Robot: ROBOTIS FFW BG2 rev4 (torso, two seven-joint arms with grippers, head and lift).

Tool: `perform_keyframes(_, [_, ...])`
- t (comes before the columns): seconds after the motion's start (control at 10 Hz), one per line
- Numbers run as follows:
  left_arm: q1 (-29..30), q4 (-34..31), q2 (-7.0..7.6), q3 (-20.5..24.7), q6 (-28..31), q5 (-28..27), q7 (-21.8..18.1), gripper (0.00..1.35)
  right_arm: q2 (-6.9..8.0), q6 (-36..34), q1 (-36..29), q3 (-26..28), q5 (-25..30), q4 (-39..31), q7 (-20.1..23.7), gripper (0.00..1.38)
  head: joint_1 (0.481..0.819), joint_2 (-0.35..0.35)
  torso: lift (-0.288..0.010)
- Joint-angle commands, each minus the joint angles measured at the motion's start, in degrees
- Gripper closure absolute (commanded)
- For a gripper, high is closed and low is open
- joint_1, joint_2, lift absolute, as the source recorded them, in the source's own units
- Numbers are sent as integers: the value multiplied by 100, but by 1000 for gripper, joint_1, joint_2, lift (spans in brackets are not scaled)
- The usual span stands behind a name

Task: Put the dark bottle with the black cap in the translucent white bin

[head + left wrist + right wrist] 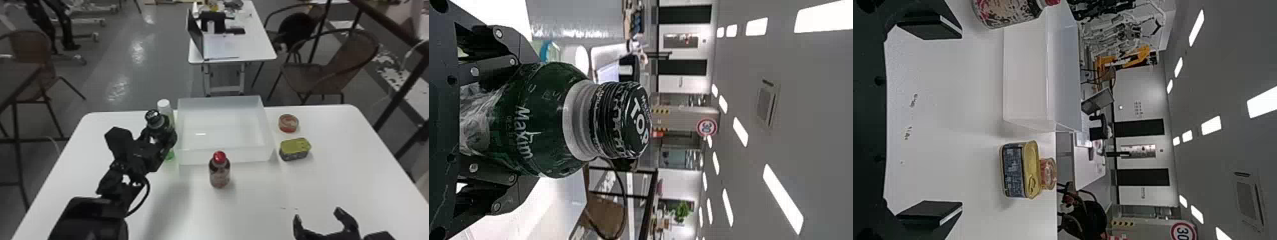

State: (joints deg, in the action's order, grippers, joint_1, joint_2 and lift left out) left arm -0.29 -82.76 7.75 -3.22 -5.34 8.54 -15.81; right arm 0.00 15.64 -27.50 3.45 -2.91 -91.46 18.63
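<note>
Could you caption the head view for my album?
Left gripper holding the dark bottle beside the translucent white bin, with a red-capped bottle standing in front.

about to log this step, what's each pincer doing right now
Left pincer: closed on the dark bottle with the black cap.
Right pincer: open, fingers spread wide with nothing between them.

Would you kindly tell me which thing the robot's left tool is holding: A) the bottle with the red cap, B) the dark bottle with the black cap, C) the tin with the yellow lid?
B: the left tool has the dark bottle between its fingers, black cap clear of them.
</note>
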Motion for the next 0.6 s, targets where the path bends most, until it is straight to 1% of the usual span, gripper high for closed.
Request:
perform_keyframes(0.0, [-384,269,-81,-152,271,-28,-282,783,5,0,8,-2,-8,14,0,87,695,-1,-32])
perform_keyframes(0.1, [-595,480,-213,-99,394,-213,-528,782,5,0,17,-2,-17,23,0,87,695,-27,-32])
perform_keyframes(0.2, [-867,884,-300,-108,420,-353,-730,783,5,0,17,-2,-17,23,0,87,695,-36,-32])
perform_keyframes(0.3, [-1245,1456,-344,-214,350,-406,-932,782,5,0,34,-2,-17,32,0,87,695,-52,-32])
perform_keyframes(0.4, [-1632,2009,-371,-310,279,-573,-1143,782,5,0,61,-2,-17,49,0,87,695,-66,-32])
perform_keyframes(0.5, [-2010,2572,-388,-319,218,-846,-1469,779,5,0,105,-20,-17,85,9,87,695,-83,-32])
